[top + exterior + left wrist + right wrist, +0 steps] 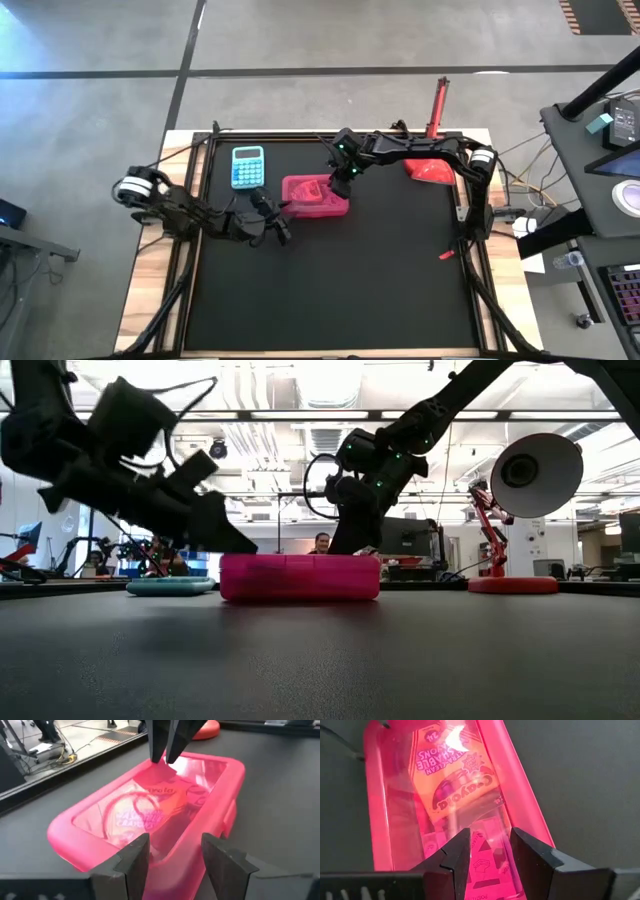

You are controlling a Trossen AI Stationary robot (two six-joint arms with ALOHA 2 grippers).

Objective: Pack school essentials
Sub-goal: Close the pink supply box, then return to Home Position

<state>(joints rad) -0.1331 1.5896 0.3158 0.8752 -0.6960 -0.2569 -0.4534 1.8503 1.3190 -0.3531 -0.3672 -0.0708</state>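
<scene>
Translucent pink case (317, 195) lying closed near the far edge of the table (330, 290), toward the middle. Crayon pack (457, 775) visible through the lid, inside the case. Right gripper (338, 181) poised over the case's far-right end, fingers slightly parted, tips at the lid, holding nothing. Left gripper (283, 222) just beside the case's near-left side, fingers spread, nothing held. Light-blue calculator (247, 166) flat by the far edge, left of the case. Red lamp base (432, 170) at the far-right corner.
</scene>
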